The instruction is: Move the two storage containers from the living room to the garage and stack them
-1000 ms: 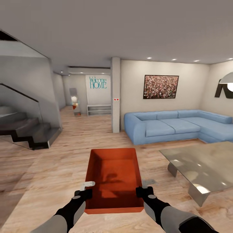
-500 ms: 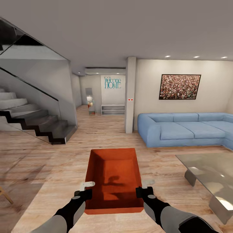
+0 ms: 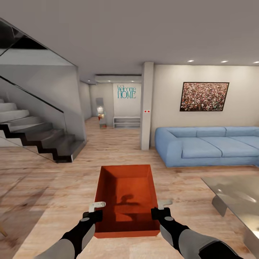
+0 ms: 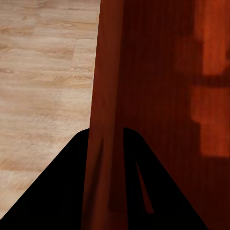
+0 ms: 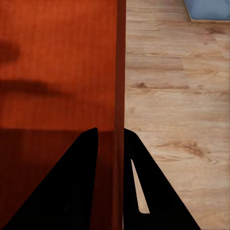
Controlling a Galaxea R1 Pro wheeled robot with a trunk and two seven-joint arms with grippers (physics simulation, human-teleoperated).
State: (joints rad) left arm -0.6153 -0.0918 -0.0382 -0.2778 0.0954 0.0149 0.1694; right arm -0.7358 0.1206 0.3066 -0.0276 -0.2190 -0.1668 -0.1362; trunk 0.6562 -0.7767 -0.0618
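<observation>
- Far left, the stairs [image 3: 39,138] climbed beside the wood floor [image 3: 54,187].
- Your left gripper [image 3: 96,211] pinched the left wall of the tub [image 3: 126,194]; in the left wrist view its fingers [image 4: 72,191] sat either side of that wall [image 4: 106,96].
- You held the tub level above the floor, between both arms, open side up, with nothing inside it.
- Your right gripper [image 3: 160,210] pinched the right wall; in the right wrist view the fingers [image 5: 76,187] straddled the wall [image 5: 120,72].
- Beyond stood a pillar [image 3: 146,108], then a blue sofa [image 3: 208,145] under a painting [image 3: 204,96].
- Far right sat a glass table [image 3: 237,196].
</observation>
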